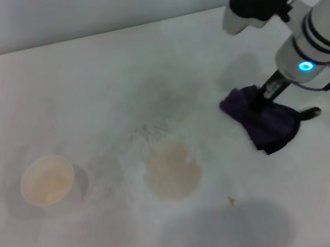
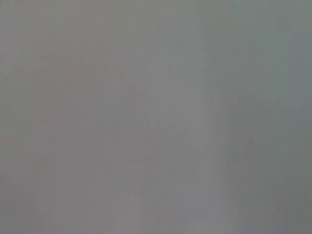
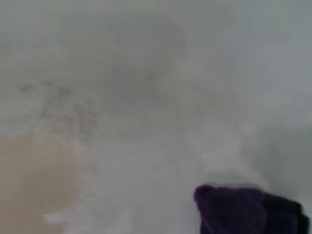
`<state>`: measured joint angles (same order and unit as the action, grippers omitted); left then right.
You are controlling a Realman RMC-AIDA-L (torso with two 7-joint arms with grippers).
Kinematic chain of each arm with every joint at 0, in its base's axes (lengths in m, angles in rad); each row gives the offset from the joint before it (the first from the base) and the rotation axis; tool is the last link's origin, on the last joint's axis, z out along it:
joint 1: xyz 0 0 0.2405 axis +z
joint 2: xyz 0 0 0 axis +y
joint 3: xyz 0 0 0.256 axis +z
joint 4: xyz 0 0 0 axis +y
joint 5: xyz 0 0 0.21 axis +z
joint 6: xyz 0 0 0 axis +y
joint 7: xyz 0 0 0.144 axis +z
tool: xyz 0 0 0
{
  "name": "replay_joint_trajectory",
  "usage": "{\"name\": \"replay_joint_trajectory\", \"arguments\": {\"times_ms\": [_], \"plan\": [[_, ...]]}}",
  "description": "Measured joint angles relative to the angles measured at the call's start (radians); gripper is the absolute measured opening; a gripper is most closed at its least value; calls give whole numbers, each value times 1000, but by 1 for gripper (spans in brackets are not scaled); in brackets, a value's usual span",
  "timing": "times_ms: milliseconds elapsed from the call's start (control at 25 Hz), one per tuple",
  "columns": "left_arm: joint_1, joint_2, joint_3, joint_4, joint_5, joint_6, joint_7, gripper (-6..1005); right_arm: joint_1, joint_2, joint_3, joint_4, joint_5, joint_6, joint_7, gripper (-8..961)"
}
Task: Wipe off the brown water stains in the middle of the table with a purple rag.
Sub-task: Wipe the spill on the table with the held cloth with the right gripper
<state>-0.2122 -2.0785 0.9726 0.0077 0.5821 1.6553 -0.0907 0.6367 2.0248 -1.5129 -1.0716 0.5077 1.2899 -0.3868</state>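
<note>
The purple rag (image 1: 265,122) lies bunched on the white table (image 1: 86,92) at the right, its black loop (image 1: 310,113) sticking out to the right. My right gripper (image 1: 270,93) reaches down into the rag's top fold and is closing on it. The brown water stains (image 1: 171,171) form a pale tan roundish blotch near the middle of the table, left of the rag and apart from it. In the right wrist view a corner of the rag (image 3: 243,209) shows close by, with the tan stain (image 3: 34,180) farther off. My left gripper is out of view.
A white paper cup (image 1: 48,180) holding tan liquid stands at the left. A tiny brown speck (image 1: 230,200) lies in front of the stain. Grey smudges (image 1: 153,128) mark the table behind the stain. The left wrist view shows only plain grey.
</note>
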Motion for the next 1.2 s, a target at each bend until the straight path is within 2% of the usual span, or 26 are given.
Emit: {"name": "replay_joint_trajectory", "arguments": {"times_ms": [160,360,800,1000,1200], "plan": [[0,0,0,0,-1,0,0,893,16,-1,-87,-25,57,-19,36,52],[0,0,0,0,-1,0,0,894,70,2,-246,-28,113,-54,99,59],[2,0,0,10,-1,2,0,894,149,3,-538,-99,388,-83,118,75],[3,0,0,12,-1,2,0,894,170,3,-568,-100,407,-87,113,82],[12,0,0,12,-1,2,0,895,174,2,-504,-75,293,-88,140,89]]}}
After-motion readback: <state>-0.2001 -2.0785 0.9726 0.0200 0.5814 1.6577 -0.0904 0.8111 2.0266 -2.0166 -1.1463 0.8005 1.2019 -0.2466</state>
